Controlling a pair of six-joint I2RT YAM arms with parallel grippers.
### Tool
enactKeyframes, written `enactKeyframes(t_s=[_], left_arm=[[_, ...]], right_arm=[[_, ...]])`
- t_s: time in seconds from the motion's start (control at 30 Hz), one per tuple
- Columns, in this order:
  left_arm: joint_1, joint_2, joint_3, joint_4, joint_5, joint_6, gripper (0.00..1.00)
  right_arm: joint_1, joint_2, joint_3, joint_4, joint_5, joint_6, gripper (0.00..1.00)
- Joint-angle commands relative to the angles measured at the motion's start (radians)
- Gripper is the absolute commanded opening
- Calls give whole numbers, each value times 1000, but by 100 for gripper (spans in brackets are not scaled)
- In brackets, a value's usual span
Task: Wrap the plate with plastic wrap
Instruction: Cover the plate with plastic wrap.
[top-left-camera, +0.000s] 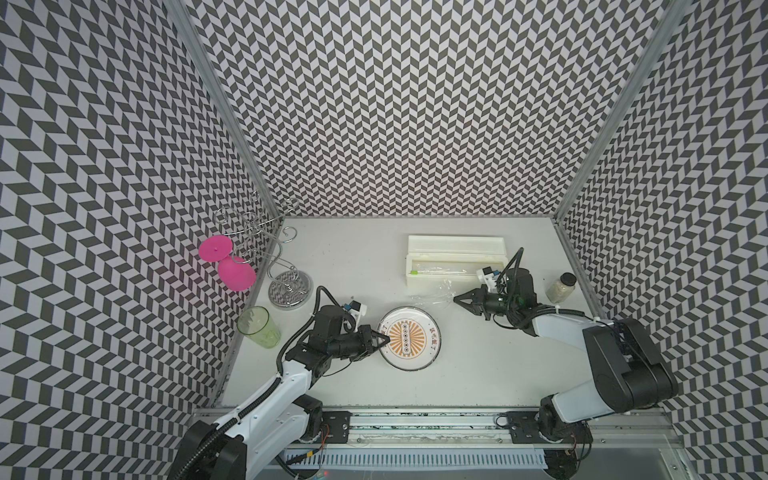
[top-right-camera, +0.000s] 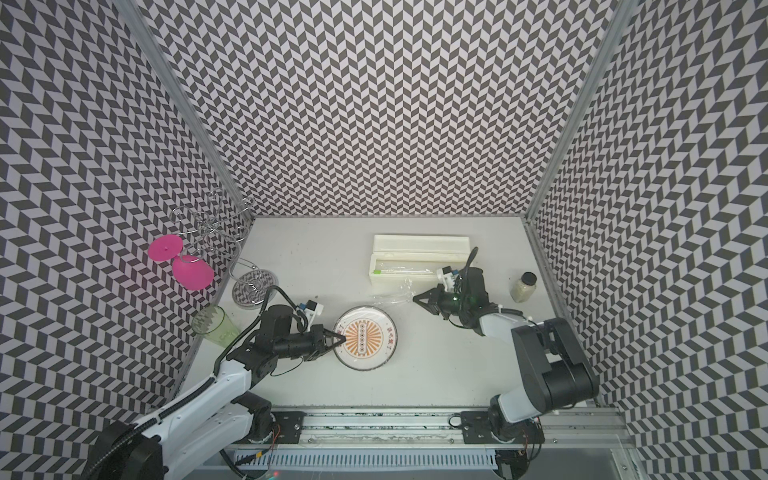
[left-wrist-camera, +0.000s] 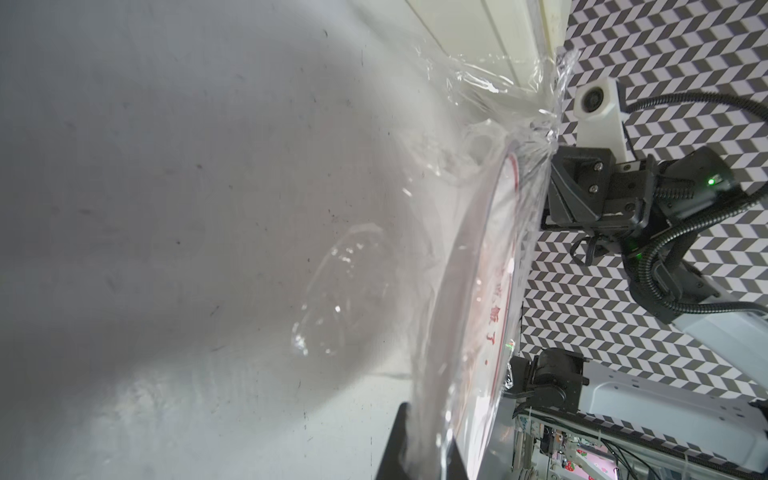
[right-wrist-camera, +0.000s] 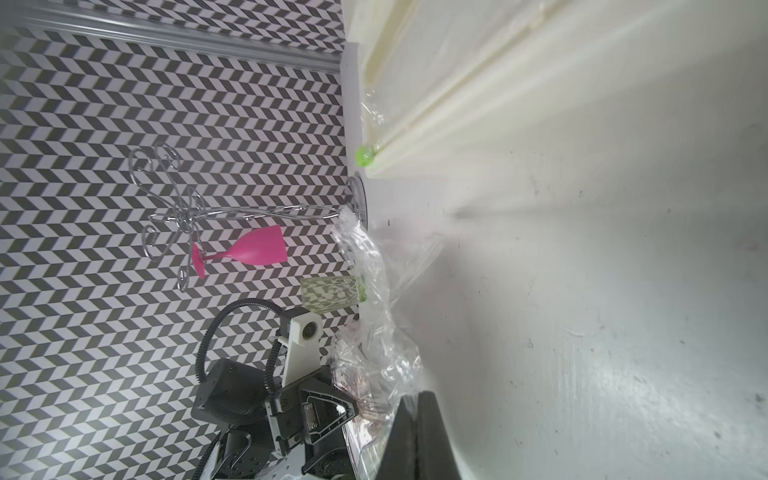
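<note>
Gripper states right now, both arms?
Left gripper: shut, pinching the plastic wrap at the rim of the plate.
Right gripper: shut on the plastic wrap's bunched end.

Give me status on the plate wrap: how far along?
Done: plastic wrap is pulled out of the dispenser box and lies over the plate, crinkled. In hand: left gripper is shut on the plate's film-covered rim; right gripper is shut on the wrap between plate and box. Left: free the sheet from the box if it is joined (cannot tell) and tuck the edges under.
</note>
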Motion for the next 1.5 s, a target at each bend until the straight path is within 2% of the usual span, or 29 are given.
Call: enactKeyframes(t_s=[0.0,0.17,0.37,0.47,0.57,0.67,0.83,0.87,0.9,1.0,1.03,1.07,1.1,1.2,1.33,1.4,1.47], left_arm=[[23,-17,41,-48,77,32,0],[29,-12,54,-3,92,10,0],[29,-23,67,94,136,-40,0],[25,-21,74,185,148,-80,0],[23,-11,77,309,139,-130,0],[24,11,95,395,109,-147,0],[24,65,123,455,76,-131,0],[24,69,126,455,71,-122,0],[26,74,128,447,66,-111,0],[34,79,123,438,62,-93,0],[38,76,121,436,63,-91,0],[44,74,117,435,64,-89,0],[52,68,114,433,67,-92,0],[69,54,107,427,76,-92,0],[78,49,102,396,84,-64,0],[77,58,107,365,86,-38,0],[74,70,124,306,77,12,0]], right_arm=[[-33,-44,40,-33,8,-50,0],[-34,-59,45,-63,13,-58,0],[-23,-37,11,-81,75,-76,0],[40,-15,9,-25,72,-37,0],[151,-7,13,30,80,18,0],[235,6,-26,145,61,99,0],[283,13,-105,495,-96,300,0],[284,5,-109,527,-122,317,1],[281,-2,-104,530,-162,313,9],[257,-40,-80,341,-203,186,36],[242,-55,-58,179,-199,81,44],[231,-58,-39,56,-190,3,48],[208,-56,-6,-151,-144,-122,51],[115,-62,14,-424,-37,-270,55],[-28,-172,50,-592,122,-321,59],[-26,-208,148,-684,215,-387,61],[-16,-242,245,-730,256,-432,63]])
